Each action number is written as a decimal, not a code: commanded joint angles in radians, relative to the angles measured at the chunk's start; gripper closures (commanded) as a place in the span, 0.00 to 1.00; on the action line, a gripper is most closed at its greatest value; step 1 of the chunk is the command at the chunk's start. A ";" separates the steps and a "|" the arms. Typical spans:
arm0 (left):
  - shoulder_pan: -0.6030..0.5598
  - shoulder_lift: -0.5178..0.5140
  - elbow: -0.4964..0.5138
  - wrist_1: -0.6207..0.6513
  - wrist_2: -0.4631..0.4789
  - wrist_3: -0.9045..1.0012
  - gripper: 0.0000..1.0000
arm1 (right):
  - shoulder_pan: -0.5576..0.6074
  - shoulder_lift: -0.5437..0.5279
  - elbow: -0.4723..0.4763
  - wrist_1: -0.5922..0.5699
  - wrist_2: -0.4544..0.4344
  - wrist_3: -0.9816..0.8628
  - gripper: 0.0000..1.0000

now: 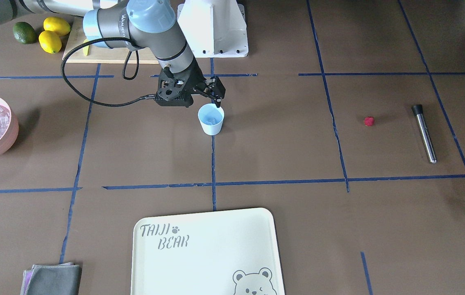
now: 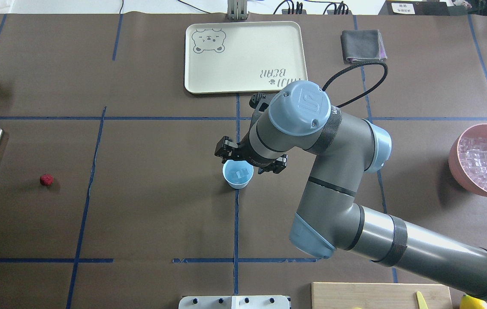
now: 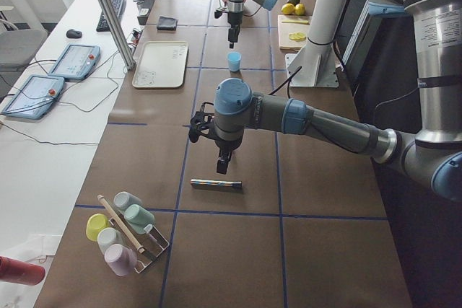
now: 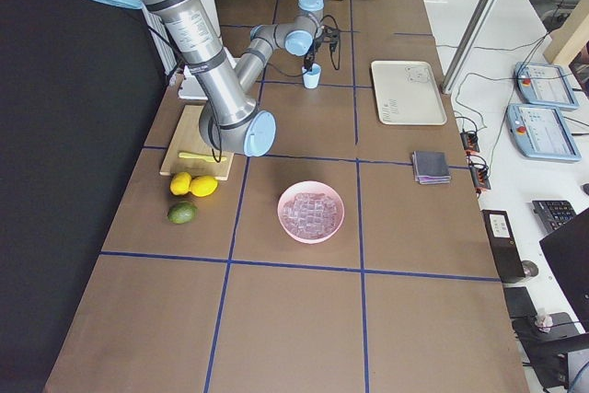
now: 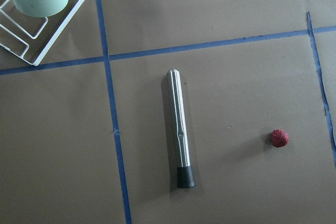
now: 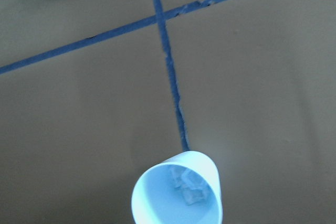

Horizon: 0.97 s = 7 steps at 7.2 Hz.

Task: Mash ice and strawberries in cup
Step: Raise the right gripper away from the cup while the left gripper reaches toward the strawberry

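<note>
The light-blue cup [image 1: 211, 119] stands upright at the table's middle, with a few ice cubes [image 6: 188, 184] inside. My right gripper [image 1: 218, 101] hangs just above the cup's rim [image 2: 237, 175]; it is open. The red strawberry [image 2: 46, 180] lies alone on the table far from the cup, also in the left wrist view [image 5: 280, 138]. My left gripper [image 3: 223, 166] hovers above a steel muddler [image 5: 179, 127] that lies next to the strawberry. It shows only in the exterior left view, so I cannot tell its state.
A pink bowl [image 1: 13, 119] full of ice sits at the robot's far right. A cream tray [image 2: 243, 77] and grey cloth [image 2: 362, 45] lie on the operators' side. Lemons [image 1: 50, 41] and a cutting board [image 1: 105, 55] sit by the base. A cup rack [image 3: 123, 232] stands at the left end.
</note>
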 commanded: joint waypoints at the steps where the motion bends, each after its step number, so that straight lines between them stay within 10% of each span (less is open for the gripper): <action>1: 0.221 -0.023 0.007 -0.143 0.018 -0.281 0.00 | 0.134 -0.187 0.131 -0.009 0.116 -0.163 0.00; 7: 0.584 -0.093 0.181 -0.532 0.236 -0.769 0.00 | 0.346 -0.499 0.283 -0.006 0.206 -0.469 0.00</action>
